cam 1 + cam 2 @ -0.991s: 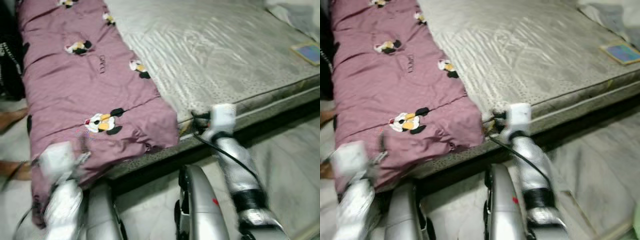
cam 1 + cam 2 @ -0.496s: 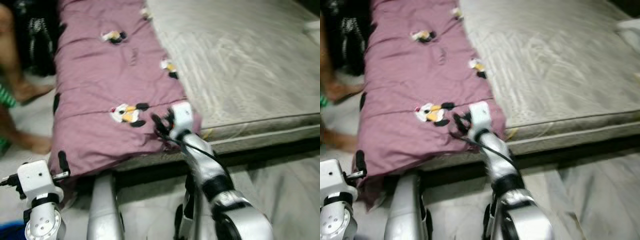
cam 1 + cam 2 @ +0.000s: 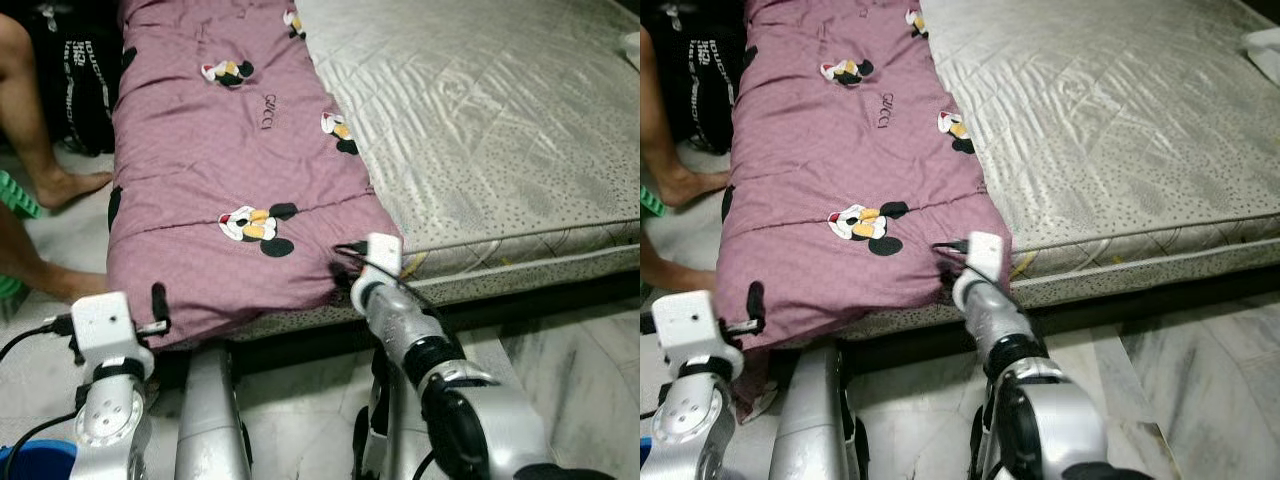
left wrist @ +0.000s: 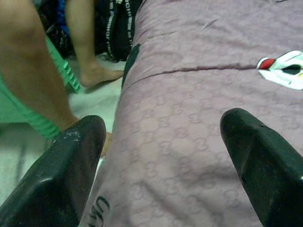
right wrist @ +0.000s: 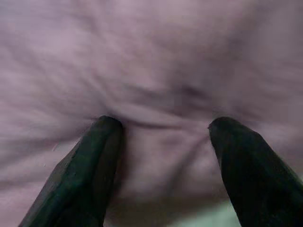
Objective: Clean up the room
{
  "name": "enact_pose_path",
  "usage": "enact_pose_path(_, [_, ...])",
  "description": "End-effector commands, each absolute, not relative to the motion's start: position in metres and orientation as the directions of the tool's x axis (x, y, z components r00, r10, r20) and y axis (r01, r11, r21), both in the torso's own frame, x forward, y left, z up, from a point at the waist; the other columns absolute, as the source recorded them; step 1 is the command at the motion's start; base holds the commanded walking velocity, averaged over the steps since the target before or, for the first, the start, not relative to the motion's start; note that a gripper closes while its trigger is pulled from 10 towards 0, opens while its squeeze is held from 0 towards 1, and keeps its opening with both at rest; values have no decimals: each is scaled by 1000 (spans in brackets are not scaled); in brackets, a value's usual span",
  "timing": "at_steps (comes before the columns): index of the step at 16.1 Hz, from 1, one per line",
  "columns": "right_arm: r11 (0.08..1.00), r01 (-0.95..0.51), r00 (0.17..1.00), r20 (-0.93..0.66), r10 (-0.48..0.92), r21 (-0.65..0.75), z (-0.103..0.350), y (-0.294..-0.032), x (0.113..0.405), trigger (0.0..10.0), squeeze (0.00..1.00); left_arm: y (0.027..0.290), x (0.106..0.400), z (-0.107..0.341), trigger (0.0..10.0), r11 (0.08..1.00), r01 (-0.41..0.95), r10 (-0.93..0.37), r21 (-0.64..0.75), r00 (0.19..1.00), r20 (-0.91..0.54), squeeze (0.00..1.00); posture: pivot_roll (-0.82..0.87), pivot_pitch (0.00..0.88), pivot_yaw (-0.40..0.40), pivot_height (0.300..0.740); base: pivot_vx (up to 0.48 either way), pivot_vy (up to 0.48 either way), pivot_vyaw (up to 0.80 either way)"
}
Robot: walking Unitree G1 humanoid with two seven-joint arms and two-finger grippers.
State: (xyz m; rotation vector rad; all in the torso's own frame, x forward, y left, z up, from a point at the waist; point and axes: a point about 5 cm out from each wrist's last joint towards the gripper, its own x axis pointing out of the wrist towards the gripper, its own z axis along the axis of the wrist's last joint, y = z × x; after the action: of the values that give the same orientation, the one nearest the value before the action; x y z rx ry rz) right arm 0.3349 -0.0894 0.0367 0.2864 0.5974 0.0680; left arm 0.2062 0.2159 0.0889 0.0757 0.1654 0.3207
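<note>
A mauve blanket [image 3: 210, 170] printed with cartoon mice lies folded along the left side of a grey quilted mattress [image 3: 500, 130], its near end drooping over the bed's edge. My left gripper [image 3: 157, 303] is at the blanket's near left corner, open, and the left wrist view has the fabric spread between its wide fingers [image 4: 71, 161]. My right gripper [image 3: 342, 260] is at the near right corner. It is open, with both fingertips [image 5: 102, 142] pressed into wrinkled fabric.
A person's bare legs [image 3: 30, 110] stand at the left beside a black bag [image 3: 85, 80] and a green item [image 3: 15, 200]. A blue object [image 3: 30, 465] sits by my left arm. Pale marble floor [image 3: 570, 360] runs along the bed's front.
The camera swung left and steadied. My right gripper went from the bare mattress edge to the blanket's right corner. My left gripper came up against the blanket's left corner.
</note>
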Motion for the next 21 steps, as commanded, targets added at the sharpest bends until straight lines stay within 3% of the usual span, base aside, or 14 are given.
enact_pose_path(1, [958, 92, 802, -590, 91, 272, 31, -104, 333, 10000, 0, 216, 206, 83, 10000, 947, -300, 317, 112, 929, -190, 0, 150, 120, -31, 518, 0, 0, 0])
enact_pose_path(2, [954, 112, 801, -593, 80, 280, 31, -109, 333, 10000, 0, 214, 208, 82, 10000, 948, -298, 315, 111, 929, -194, 0, 138, 115, -29, 518, 0, 0, 0])
enact_pose_path(4, [951, 60, 922, -383, 64, 304, 61, -122, 352, 10000, 0, 206, 218, 87, 10000, 960, -259, 274, 111, 948, -159, 0, 118, 101, -24, 518, 0, 0, 0])
enact_pose_path(5, [981, 35, 966, -258, 16, 192, 77, -134, 356, 10000, 0, 206, 218, 87, 10000, 958, -267, 281, 100, 946, -163, 0, 105, 91, -20, 518, 0, 0, 0])
enact_pose_path(8, [996, 45, 998, 28, -47, 79, 110, -155, 343, 10000, 0, 205, 217, 80, 10000, 959, -268, 282, 95, 942, -181, 0, 75, 69, -12, 518, 0, 0, 0])
enact_pose_path(10, [1000, 15, 995, 97, -16, 9, 110, -159, 316, 10000, 0, 202, 220, 81, 10000, 963, -249, 263, 100, 951, -161, 0, 33, 45, 9, 518, 0, 0, 0])
enact_pose_path(13, [997, -4, 996, 90, -3, 75, 100, -159, 279, 10000, 0, 196, 222, 78, 10000, 975, -183, 200, 124, 968, -153, 0, -3, 19, 33, 527, 0, 0, 0])
enact_pose_path(17, [993, -49, 994, 99, 38, 112, 114, -154, 275, 10000, 0, 188, 236, 75, 10000, 982, -144, 161, 125, 978, -133, 0, -19, 0, 35, 572, 0, 0, 0])
enact_pose_path(21, [990, -57, 991, 126, 41, 129, 127, -153, 284, 10000, 0, 193, 237, 70, 10000, 976, -185, 200, 113, 969, -143, 0, -24, 0, 45, 622, 0, 0, 0])
